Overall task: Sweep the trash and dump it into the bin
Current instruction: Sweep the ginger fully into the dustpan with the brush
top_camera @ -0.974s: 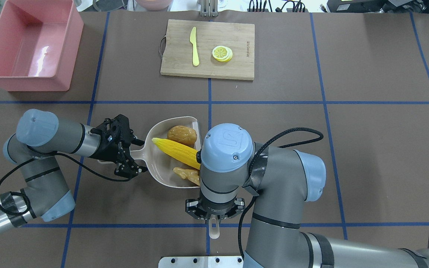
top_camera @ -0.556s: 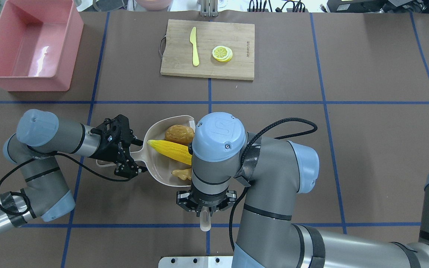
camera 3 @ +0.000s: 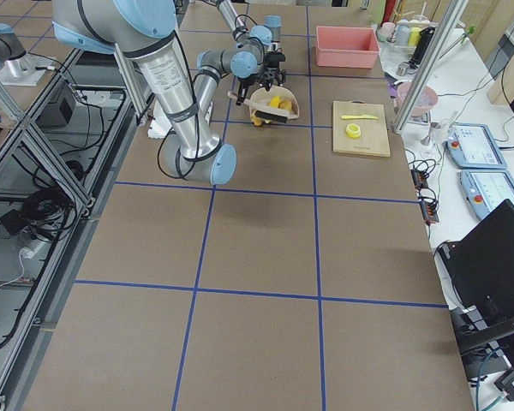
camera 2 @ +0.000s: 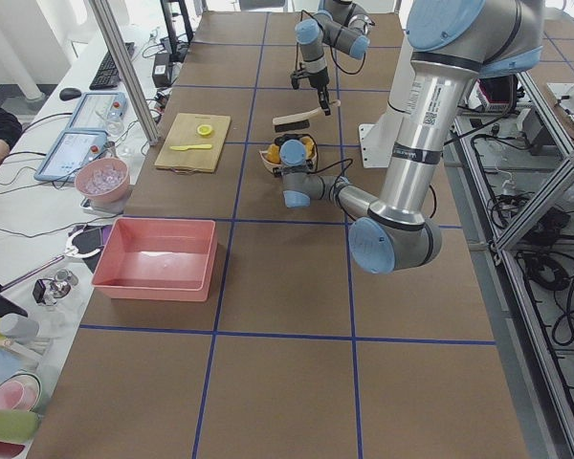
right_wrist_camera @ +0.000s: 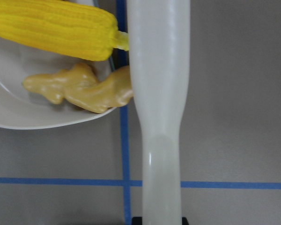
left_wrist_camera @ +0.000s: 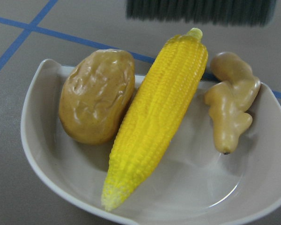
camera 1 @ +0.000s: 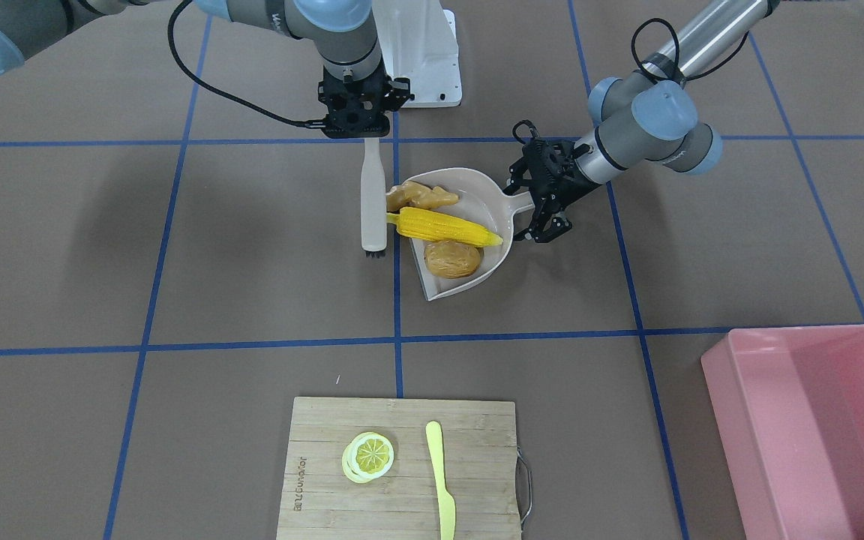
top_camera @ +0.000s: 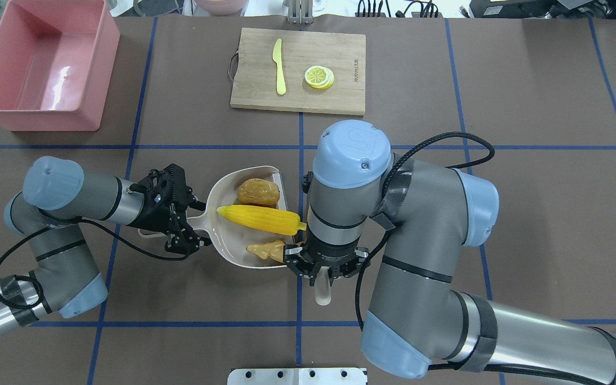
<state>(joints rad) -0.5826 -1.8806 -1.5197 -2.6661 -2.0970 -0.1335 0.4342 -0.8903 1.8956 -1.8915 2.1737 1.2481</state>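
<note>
R gripper (camera 1: pixel 366 129) clamped on brush (camera 1: pixel 373 199), bristles parked across dustpan (camera 1: pixel 493 187) mouth so corn cob (top_camera: pixel 260 219), ginger root (top_camera: pixel 265 249), potato lump (top_camera: pixel 258 192) can't roll out; L gripper (top_camera: pixel 194 223) closing on pan handle, prob to lift; pink bin (top_camera: pixel 35 115) empty, well apart at far-left corner

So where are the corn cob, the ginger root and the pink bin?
corn cob (top_camera: pixel 260 219): overhead view, middle of the cob.
ginger root (top_camera: pixel 265 250): overhead view, its knobbly middle.
pink bin (top_camera: pixel 35 120): overhead view, its near wall.

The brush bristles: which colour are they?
The bristles are black, shown best in the left wrist-mounted view.
</note>
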